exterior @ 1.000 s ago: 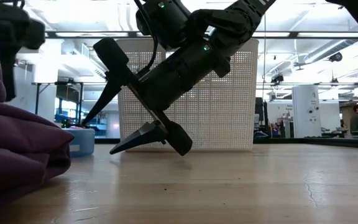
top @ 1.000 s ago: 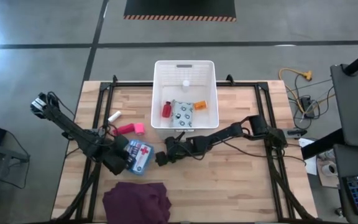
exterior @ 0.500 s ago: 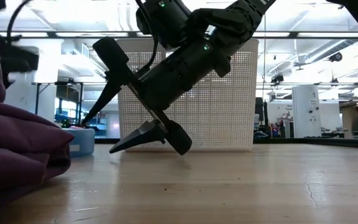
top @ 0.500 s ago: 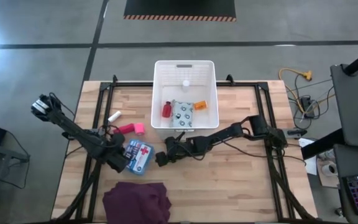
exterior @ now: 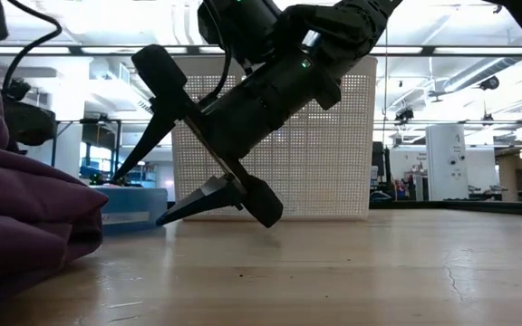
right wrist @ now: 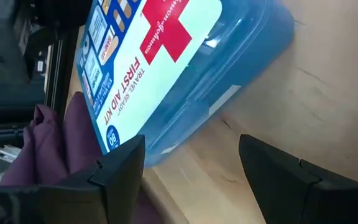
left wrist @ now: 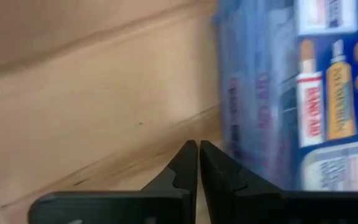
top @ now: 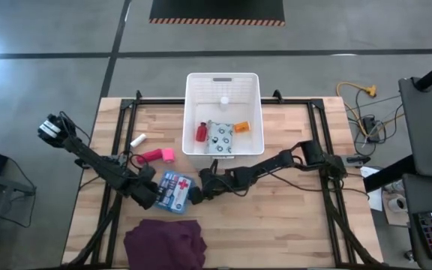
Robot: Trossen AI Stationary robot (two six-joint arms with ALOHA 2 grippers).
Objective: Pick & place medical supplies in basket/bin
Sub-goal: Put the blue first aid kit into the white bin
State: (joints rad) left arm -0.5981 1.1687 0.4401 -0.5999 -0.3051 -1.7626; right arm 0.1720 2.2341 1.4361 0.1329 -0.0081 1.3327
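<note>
**Two dark arms, cabled and angular**

Both arms are showing matte black housings with loose black cables trailing along them. The left gripper (left wrist: 197, 163) is showing flat, tapered black fingers; the right gripper (exterior: 166, 186) is wearing a small green indicator light

Glossy blue plastic first-aid case (right wrist: 185, 68) lies on matt pale wood table (top: 276, 217); purple cloth (top: 163, 244) looks soft.
</note>
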